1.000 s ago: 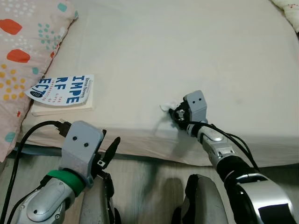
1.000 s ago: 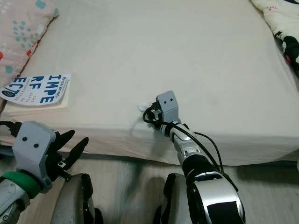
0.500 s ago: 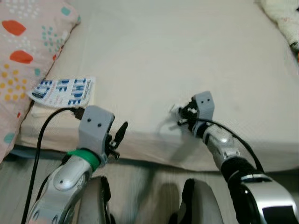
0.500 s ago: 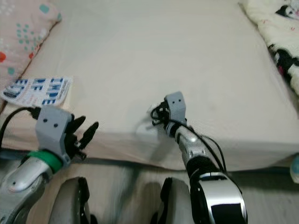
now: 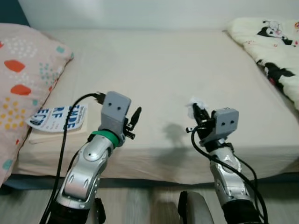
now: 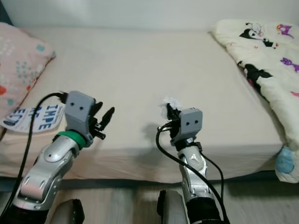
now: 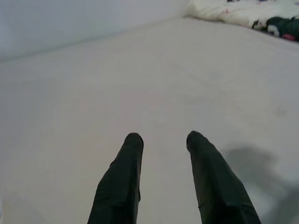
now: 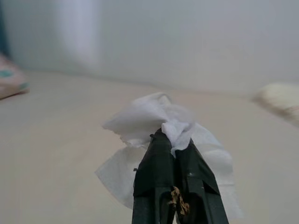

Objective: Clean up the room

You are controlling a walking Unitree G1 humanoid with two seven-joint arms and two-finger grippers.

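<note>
Holding the crumpled tissue (image 8: 159,122) pinched tight in the right gripper (image 5: 196,111) above the bed (image 5: 159,60), grip pressure should be kept for carrying to a bin. Left gripper (image 7: 162,140) is held narrowly parted and empty at the near left, beside the book (image 5: 58,119).

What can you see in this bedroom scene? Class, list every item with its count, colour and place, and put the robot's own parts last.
Bed: one, cream sheet, spread across the scene in front of the robot.
Pillow: one, pink with orange, teal and yellow spots, on the bed's left side.
Book: one, white cover with blue lettering, lying flat beside the pillow near the bed's front edge.
Blanket: one, cream with cartoon prints, bunched on the bed's right side.
Tissue: one, white, crumpled, pinched in the right gripper above the bed.
Floor: pale wood, below the bed's front edge.
Left gripper: one, black fingers apart, holding nothing, over the sheet.
Right gripper: one, black fingers closed on the tissue.
</note>
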